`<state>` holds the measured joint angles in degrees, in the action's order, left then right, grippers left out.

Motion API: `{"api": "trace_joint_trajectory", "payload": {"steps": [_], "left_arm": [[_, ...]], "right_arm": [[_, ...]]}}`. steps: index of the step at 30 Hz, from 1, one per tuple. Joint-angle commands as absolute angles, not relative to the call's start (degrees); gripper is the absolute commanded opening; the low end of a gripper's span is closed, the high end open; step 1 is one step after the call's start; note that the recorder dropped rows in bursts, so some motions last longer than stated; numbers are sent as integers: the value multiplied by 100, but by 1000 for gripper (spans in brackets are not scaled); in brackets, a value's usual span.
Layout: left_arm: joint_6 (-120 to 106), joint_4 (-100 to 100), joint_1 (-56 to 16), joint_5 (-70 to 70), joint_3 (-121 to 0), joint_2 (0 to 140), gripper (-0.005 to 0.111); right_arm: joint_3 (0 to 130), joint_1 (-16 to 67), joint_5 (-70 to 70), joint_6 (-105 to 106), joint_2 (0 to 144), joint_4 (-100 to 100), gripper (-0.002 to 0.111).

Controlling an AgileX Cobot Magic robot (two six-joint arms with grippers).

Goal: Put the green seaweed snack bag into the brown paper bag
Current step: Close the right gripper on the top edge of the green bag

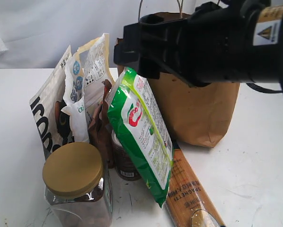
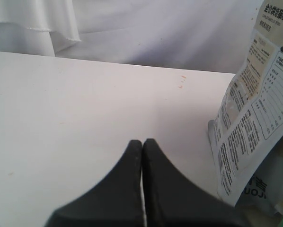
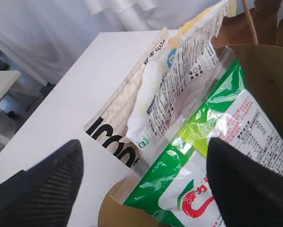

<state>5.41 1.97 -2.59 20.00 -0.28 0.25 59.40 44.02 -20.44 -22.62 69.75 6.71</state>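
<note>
Clearly, right tool (image 3: 144, 156) wide open, empty

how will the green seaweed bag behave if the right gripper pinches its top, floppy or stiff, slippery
Probably floppy: the green seaweed snack bag is a thin flat pouch standing tilted, so it may sag or swing when lifted. Its glossy film looks slippery, so the open right gripper may need a firm pinch. It likely weighs little for its size.

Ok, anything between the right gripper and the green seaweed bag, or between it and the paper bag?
Nothing visible blocks the open right gripper from the green seaweed snack bag, though a white printed pouch lies against its top edge. The brown paper bag stands just behind; the arm hides its mouth.
</note>
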Motion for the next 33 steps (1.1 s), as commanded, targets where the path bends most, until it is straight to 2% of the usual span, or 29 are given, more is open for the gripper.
{"api": "trace_joint_trajectory", "payload": {"steps": [1,9,21,33], "left_arm": [[549,211,-290,1947,0,0,0],[549,211,-290,1947,0,0,0],[549,211,-290,1947,0,0,0],[549,211,-290,1947,0,0,0]], "right_arm": [[6554,4388,-2631,-2328,7362,620,67],[7546,4388,-3882,-2868,8030,277,67],[8471,4321,-4426,-3200,8901,108,67],[10025,4321,-6433,-3748,9933,-416,67]]}}
